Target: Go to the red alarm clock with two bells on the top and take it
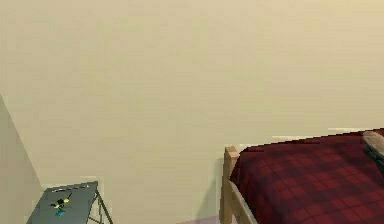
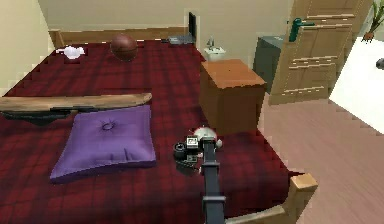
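In the arm side view the dark arm [image 2: 212, 185] rises from the bottom edge over a bed with a dark red checked cover [image 2: 150, 80]. At its far end sit white marked squares, with the gripper [image 2: 184, 155] just left of them above the cover. A small round whitish and reddish blob [image 2: 205, 133] lies at the arm's tip on the bed; its shape is too small to name. I cannot tell whether the gripper holds anything. A purple cushion [image 2: 106, 140] lies left of the gripper.
A brown nightstand [image 2: 232, 92] stands beside the bed, with a grey bin [image 2: 268, 55] and a wooden door [image 2: 320, 45] beyond. A brown ball [image 2: 123, 45] and a long wooden thing [image 2: 75, 103] lie on the bed. The forward view has the bed's corner [image 1: 232, 160] and a small grey table [image 1: 65, 205].
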Available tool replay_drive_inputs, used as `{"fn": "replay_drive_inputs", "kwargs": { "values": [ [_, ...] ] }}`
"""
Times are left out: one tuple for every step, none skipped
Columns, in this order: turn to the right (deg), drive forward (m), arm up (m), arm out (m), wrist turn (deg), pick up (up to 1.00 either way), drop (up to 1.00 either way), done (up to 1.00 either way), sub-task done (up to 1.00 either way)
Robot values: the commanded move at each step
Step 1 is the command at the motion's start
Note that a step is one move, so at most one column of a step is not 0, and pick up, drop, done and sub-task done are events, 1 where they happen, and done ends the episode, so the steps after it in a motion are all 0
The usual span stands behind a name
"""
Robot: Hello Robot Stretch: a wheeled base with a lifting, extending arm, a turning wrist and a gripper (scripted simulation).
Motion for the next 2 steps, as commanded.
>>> {"fn": "replay_drive_inputs", "kwargs": {
  "values": [
    [0.0,0.00,0.10,0.00,0.0,0.00,0.00,0.00,0.00],
    [0.0,0.00,0.00,0.00,0.0,0.00,0.00,1.00,0.00]
  ]
}}
